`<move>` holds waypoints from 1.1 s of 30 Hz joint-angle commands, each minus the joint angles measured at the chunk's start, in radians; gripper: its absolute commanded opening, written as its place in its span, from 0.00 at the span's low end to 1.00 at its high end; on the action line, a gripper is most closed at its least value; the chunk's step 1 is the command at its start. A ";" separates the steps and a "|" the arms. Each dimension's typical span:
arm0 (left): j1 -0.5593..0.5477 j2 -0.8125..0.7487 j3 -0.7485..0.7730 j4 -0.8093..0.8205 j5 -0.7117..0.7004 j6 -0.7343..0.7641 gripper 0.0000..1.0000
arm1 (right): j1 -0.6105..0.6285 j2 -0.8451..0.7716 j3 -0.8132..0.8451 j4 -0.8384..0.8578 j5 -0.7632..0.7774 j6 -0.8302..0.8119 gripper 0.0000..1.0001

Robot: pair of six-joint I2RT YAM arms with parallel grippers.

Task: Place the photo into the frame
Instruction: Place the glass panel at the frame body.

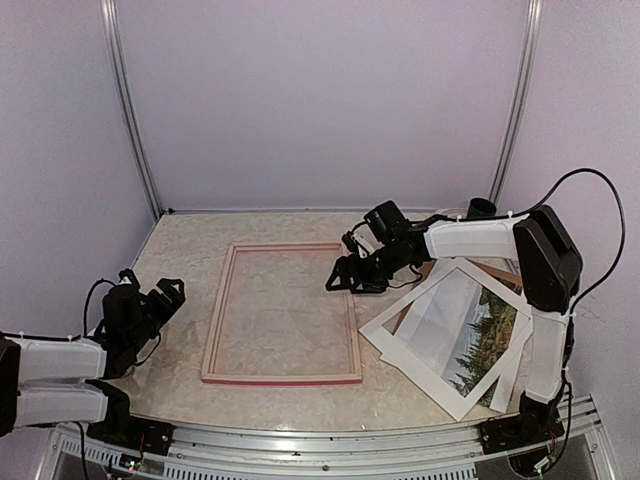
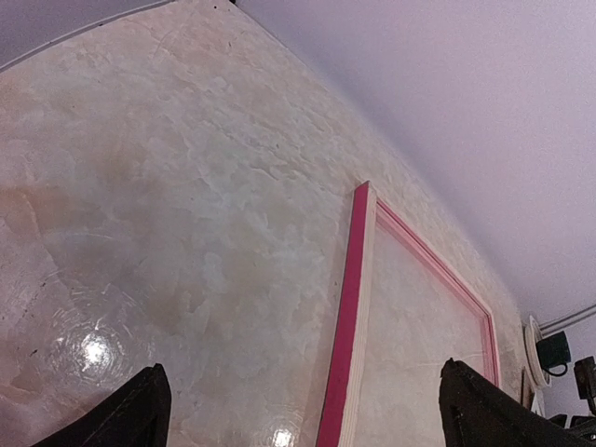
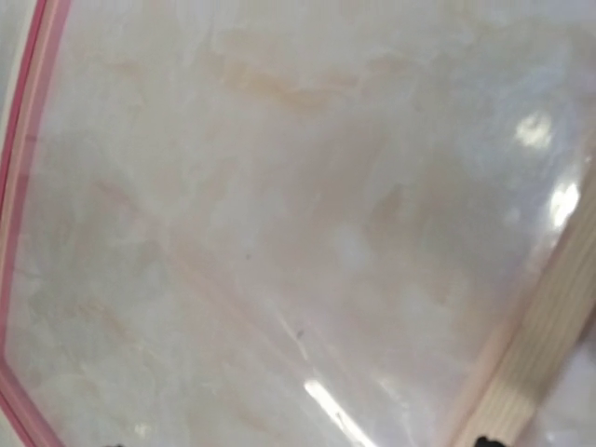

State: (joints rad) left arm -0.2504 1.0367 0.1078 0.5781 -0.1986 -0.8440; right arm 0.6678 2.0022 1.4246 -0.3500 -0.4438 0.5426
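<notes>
Frame: we see the frame (image 1: 218, 310) lying flat in the middle of the table (image 1: 180, 250), pale wood side up, with its pink-red edge showing along the near rail.
Frame from the left wrist: the frame's (image 2: 346, 317) nearest rail runs up the view, pink on its outer face and pale on top.
Frame from the right wrist: a pale wood rail (image 3: 535, 345) crosses the lower right corner, and a pink rail runs down the left edge.
Opening: a glossy clear sheet (image 3: 307, 233) with bright glare spots appears to fill it, and the marbled table shows through.
Photo: the photo (image 1: 470, 325) lies flat on the table to the right of the frame, outside it and turned at an angle, with dark trees toward its right side and pale sky toward the left side.
White border: a white border (image 1: 420, 385) lies around the photo. We cannot tell whether it sits over or under the print.
Brown board: a brown board (image 1: 500, 272) peeks out at the far side of that pile.
Left gripper: the left gripper (image 1: 160, 295) sits low near the table's left edge, well apart from the frame. Its fingertips (image 2: 140, 410) stand wide apart and hold nothing.
Right gripper: the right gripper (image 1: 352, 278) hangs over the frame's right rail, near the far right corner. Only the very tips (image 3: 484, 440) show at the bottom of its wrist view, set far apart with nothing between them.
</notes>
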 commanded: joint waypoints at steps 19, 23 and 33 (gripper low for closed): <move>-0.007 -0.006 0.028 0.021 0.005 0.015 0.99 | 0.025 -0.042 0.006 -0.106 0.401 -0.066 0.63; -0.007 0.002 0.029 0.024 0.008 0.013 0.99 | 0.052 -0.048 -0.021 -0.107 0.436 -0.063 0.63; -0.007 0.003 0.029 0.022 0.010 0.013 0.99 | 0.125 -0.077 -0.086 -0.120 0.494 -0.048 0.63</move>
State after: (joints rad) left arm -0.2504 1.0386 0.1078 0.5781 -0.1978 -0.8444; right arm 0.7647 1.9839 1.3651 -0.4538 0.0090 0.4881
